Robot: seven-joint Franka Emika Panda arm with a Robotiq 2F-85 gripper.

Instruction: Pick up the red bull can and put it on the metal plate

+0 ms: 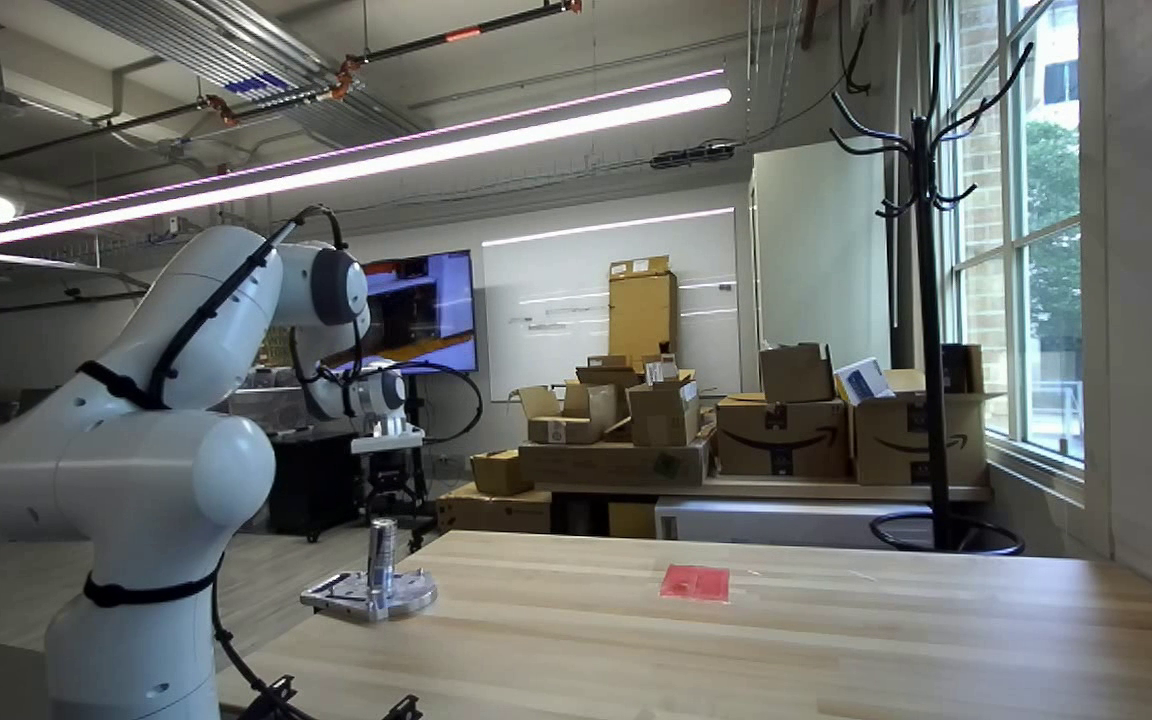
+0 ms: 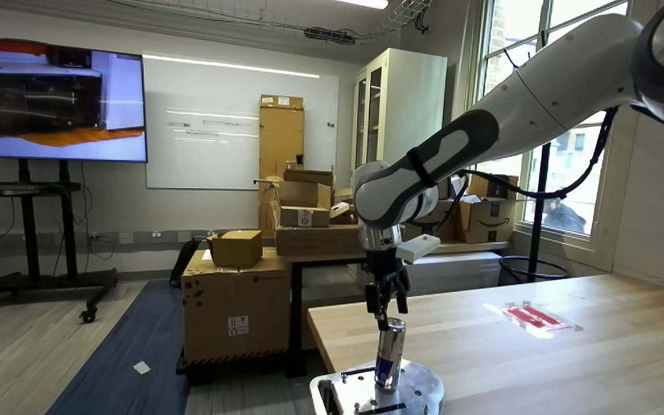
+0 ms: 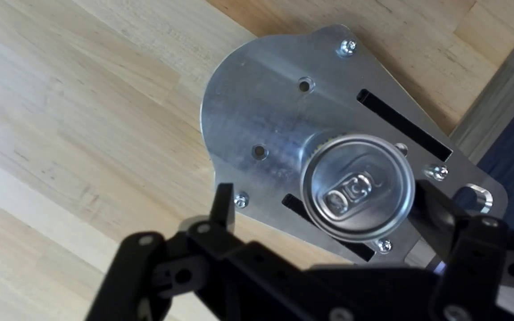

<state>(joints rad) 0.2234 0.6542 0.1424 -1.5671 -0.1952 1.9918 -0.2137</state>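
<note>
While the forearm of the arm [image 2: 522,118] is sloped downward in an exterior view, the wrist [image 2: 389,199] is bent so that the gripper [image 3: 324,189] is pointed down, low over the red bull can [image 2: 389,354]. The jaws are spread well apart; in the wrist view the can's lid is seen between the fingers [image 3: 223,205], much nearer to one than to the other, and is not grasped. Whether either finger is touching the can cannot be told. The can is stood on the metal plate [image 3: 275,120], which is laid on the table [image 1: 786,640], its narrow end extended past the edge.

A blue patch can be seen low on the can's silver wall, but any lettering is too small to be read. Amazon's curved arrow is printed on two cartons [image 1: 781,435]. A white label [image 2: 238,325] with red marks is stuck to a large carton [image 2: 211,305]; its words cannot be made out.

On the table are counted one plate, one can upon it and one flat red patch [image 1: 694,583]. Four screws [image 3: 347,47] and two long dark slots [image 3: 404,125] can be counted on the plate. Farther off, one screen [image 2: 49,104] and one coat rack [image 1: 926,300] are seen.
</note>
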